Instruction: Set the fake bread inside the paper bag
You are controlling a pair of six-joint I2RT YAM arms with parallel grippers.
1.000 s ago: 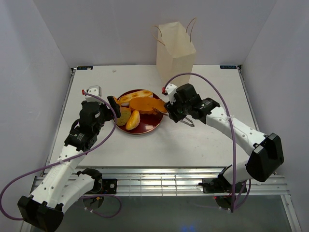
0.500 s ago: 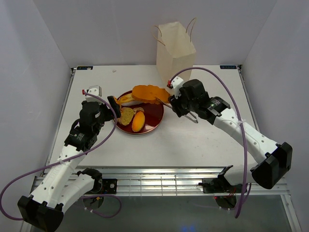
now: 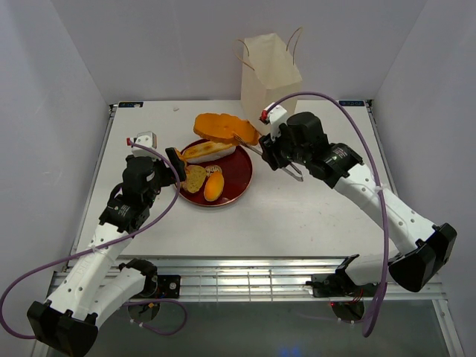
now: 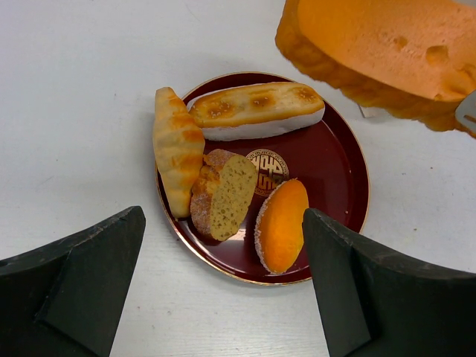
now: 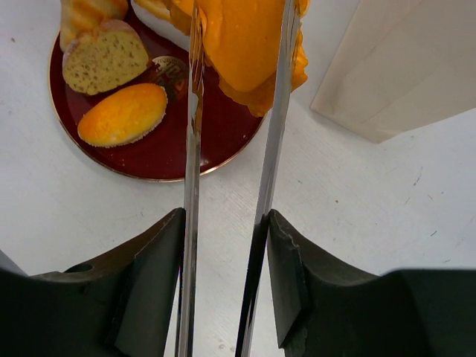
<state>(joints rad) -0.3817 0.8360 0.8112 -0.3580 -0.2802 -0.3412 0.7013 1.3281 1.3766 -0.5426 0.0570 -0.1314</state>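
My right gripper is shut on thin metal tongs, and the tongs pinch a large orange bread wedge held in the air above the plate's far edge. Several bread pieces lie on the dark red plate: a long roll, a croissant-like piece, a cut slice and an orange oval. The cream paper bag stands upright behind, right of the wedge. My left gripper is open and empty, left of the plate.
White walls enclose the table on three sides. A small white and red part sits on top of my left gripper. The metal rail runs along the near edge.
My right gripper has lifted the orange wedge in the tongs off the plate, up and toward the far side. The left arm has not moved.
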